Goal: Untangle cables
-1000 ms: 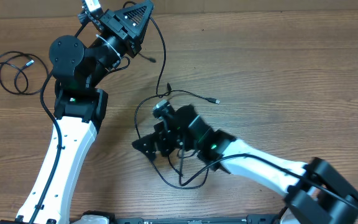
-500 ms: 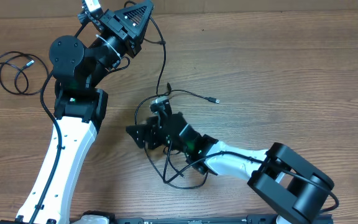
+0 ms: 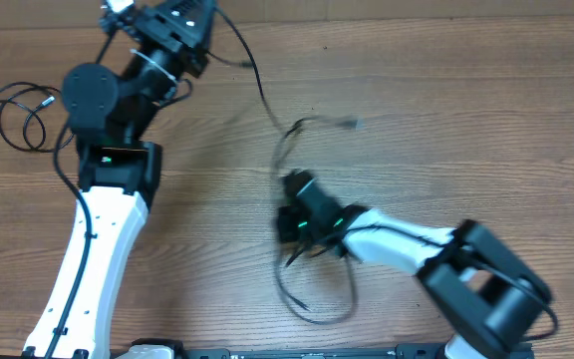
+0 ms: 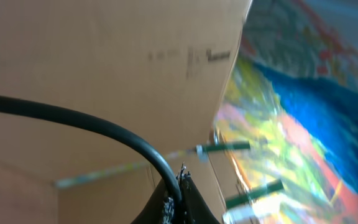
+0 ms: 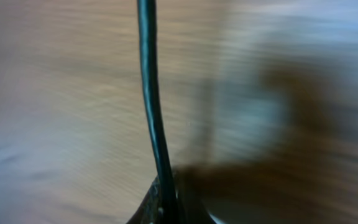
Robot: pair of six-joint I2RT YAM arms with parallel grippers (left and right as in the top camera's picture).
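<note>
Two arms work over the wooden counter point(image 3: 486, 100). We see the left arm point(image 3: 93, 249) reaching to the far edge and the right arm point(image 3: 417, 249) bent toward the middle. One black cable point(image 3: 260, 88) runs from the left arm toward the middle, its plug end point(image 3: 352, 123) blurred. A loop point(image 3: 307, 315) of cable lies by the right arm. Another cable point(image 3: 18, 110) lies curled at the far left, well apart. The left gripper point(image 4: 179, 193) has its jaws closed on the black cable. The right gripper point(image 5: 166, 199) has its jaws pinched tight on another black cable.

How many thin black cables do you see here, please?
3 for certain: a curled cable far left; a cable from left tool to a free plug end near the middle; the loop below.
</note>
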